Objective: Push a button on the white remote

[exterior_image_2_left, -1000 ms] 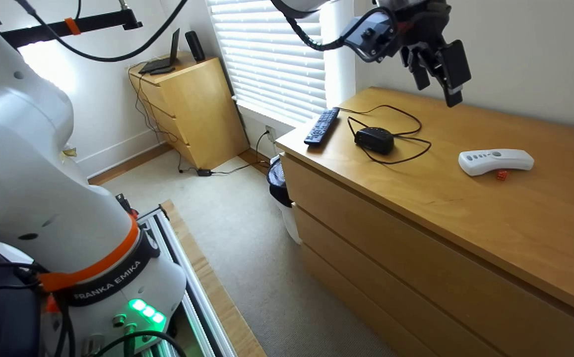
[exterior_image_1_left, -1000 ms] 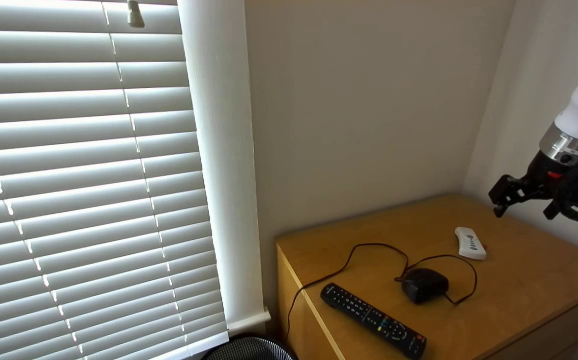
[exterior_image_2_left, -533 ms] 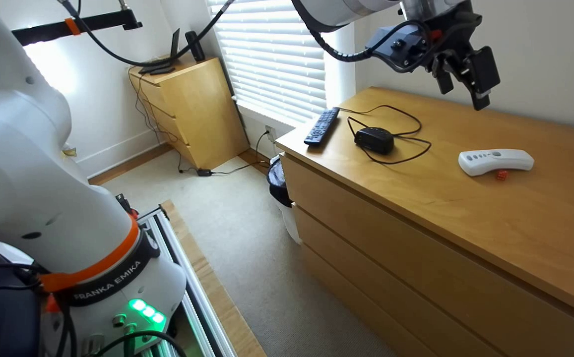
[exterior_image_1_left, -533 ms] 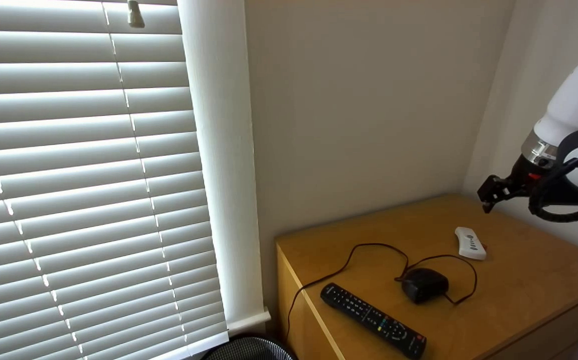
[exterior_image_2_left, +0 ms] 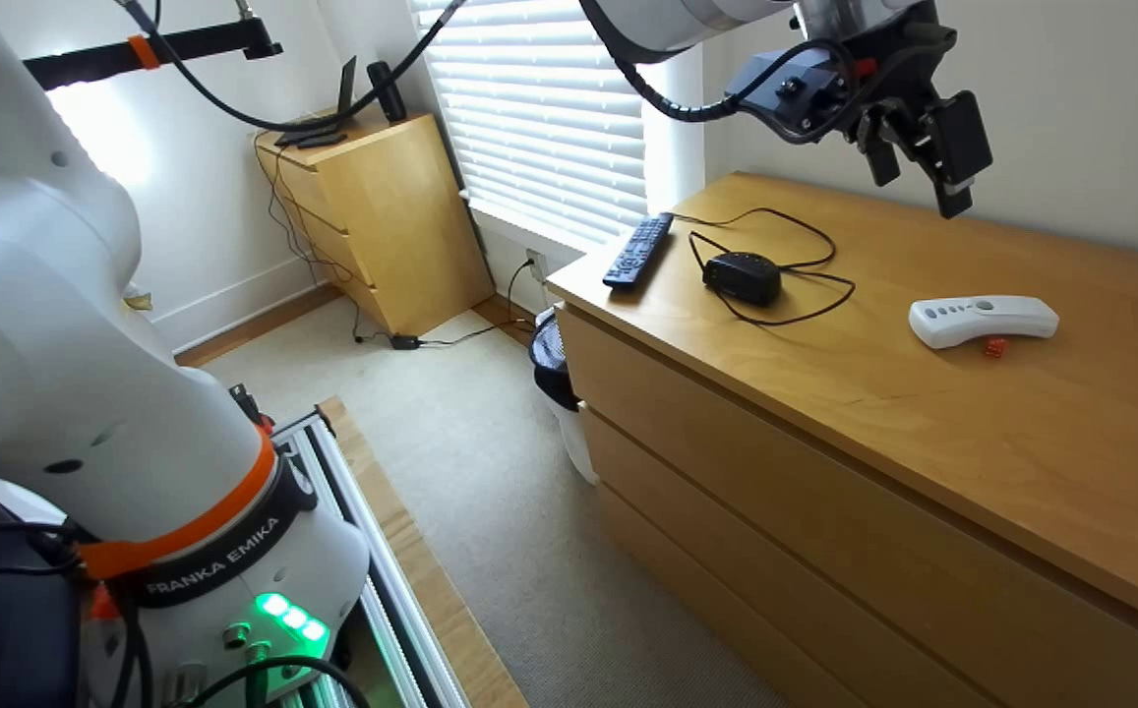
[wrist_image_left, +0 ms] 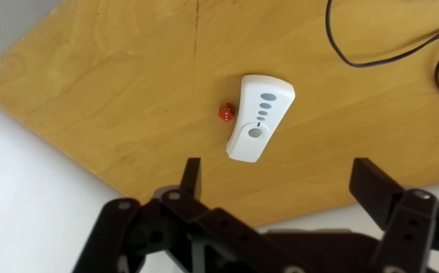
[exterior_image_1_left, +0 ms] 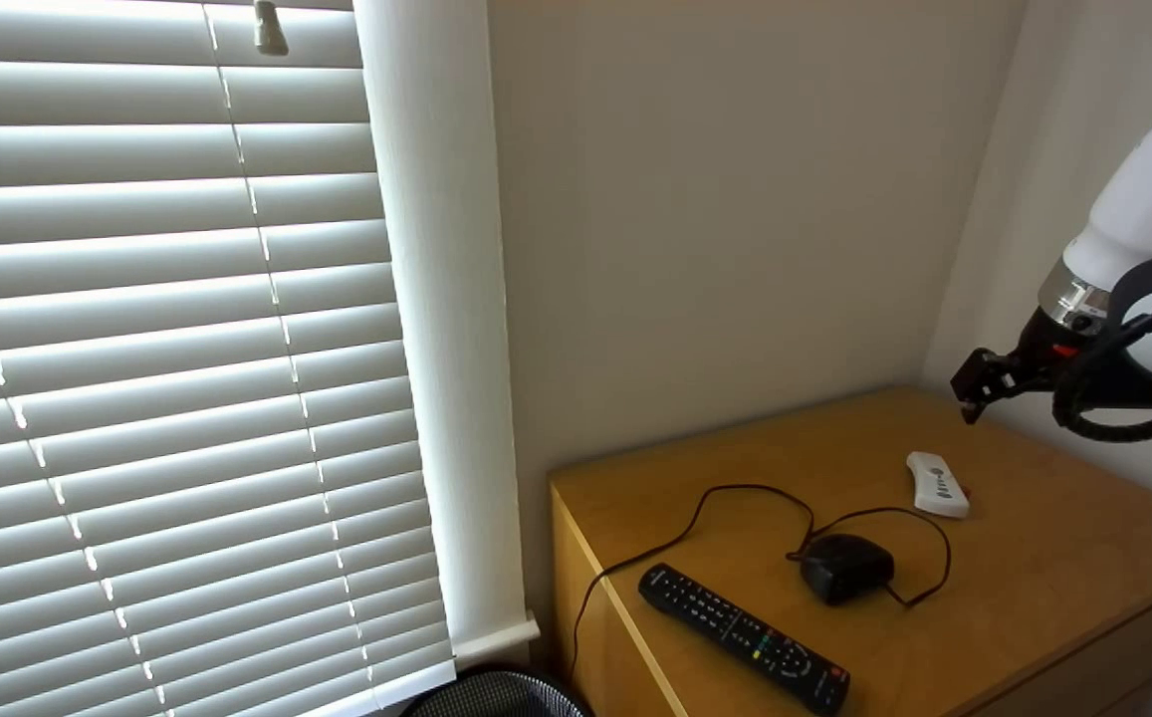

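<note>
The white remote (wrist_image_left: 250,146) lies flat on the wooden dresser top, with several grey oval buttons and one round grey button (wrist_image_left: 255,133). It also shows in both exterior views (exterior_image_1_left: 937,486) (exterior_image_2_left: 984,320). My gripper (wrist_image_left: 276,167) is open and empty, its two black fingers wide apart. In the wrist view the remote lies beyond the fingertips, between them sideways. In an exterior view my gripper (exterior_image_2_left: 921,187) hangs well above the dresser, toward the wall from the remote, touching nothing.
A small red die (wrist_image_left: 226,112) lies right beside the remote. A black corded device (exterior_image_2_left: 743,277) with a looped cable and a long black remote (exterior_image_2_left: 638,250) lie on the dresser top (exterior_image_2_left: 873,393). Walls stand behind the dresser (exterior_image_1_left: 755,219).
Between one second and half a second ago, my arm and gripper moved over toward the white remote's side of the dresser. Since then they are almost still. The objects have not moved.
</note>
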Robot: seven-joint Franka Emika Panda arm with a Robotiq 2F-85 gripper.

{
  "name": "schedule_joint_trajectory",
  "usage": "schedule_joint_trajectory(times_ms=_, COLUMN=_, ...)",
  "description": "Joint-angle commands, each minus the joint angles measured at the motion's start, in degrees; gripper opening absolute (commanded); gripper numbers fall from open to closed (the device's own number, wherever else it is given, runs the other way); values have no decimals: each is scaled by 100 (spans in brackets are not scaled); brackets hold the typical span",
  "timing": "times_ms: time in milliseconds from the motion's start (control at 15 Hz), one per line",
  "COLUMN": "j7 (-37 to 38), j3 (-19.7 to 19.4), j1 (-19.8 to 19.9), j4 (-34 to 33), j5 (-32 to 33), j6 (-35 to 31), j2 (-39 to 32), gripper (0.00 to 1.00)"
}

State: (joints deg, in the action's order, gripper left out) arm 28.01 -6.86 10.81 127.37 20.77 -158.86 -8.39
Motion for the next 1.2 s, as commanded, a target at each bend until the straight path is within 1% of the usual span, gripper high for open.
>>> schedule_joint_trajectory(times_ms=0, j7=-52, j3=-284, j1=-274, j4=-240, j5=-195, j6=-88, j2=-294, gripper=100)
schedule_joint_trajectory(times_ms=133, j7=-74, j3=-358, j1=-335, j4=-399, j5=-247, j6=-170, j2=-502, gripper=100)
schedule_joint_trajectory(times_ms=200, j7=-33, j3=-419, j1=-374, j4=-484, j5=-232, j6=-243, j2=-615, gripper=93)
schedule_joint_trajectory(times_ms=267, j7=-7, j3=-489, j1=-419, j4=-575, j5=-214, j6=-338, j2=-730, gripper=74)
schedule_joint_trajectory(times_ms=533, j7=-21, j3=-738, j1=-585, j4=-885, j5=-438, j6=-677, j2=-1194, gripper=42)
schedule_joint_trajectory(times_ms=867, j7=-111, j3=-989, j1=-736, j4=-1188, j5=-931, j6=-899, j2=-1690, gripper=5)
schedule_joint_trajectory(times_ms=933, j7=-129, j3=-1018, j1=-751, j4=-1253, j5=-1031, j6=-932, j2=-1788, gripper=0)
schedule_joint_trajectory(times_ms=1133, j7=-135, j3=-1147, j1=-849, j4=-1390, j5=-1223, j6=-1020, j2=-2030, gripper=0)
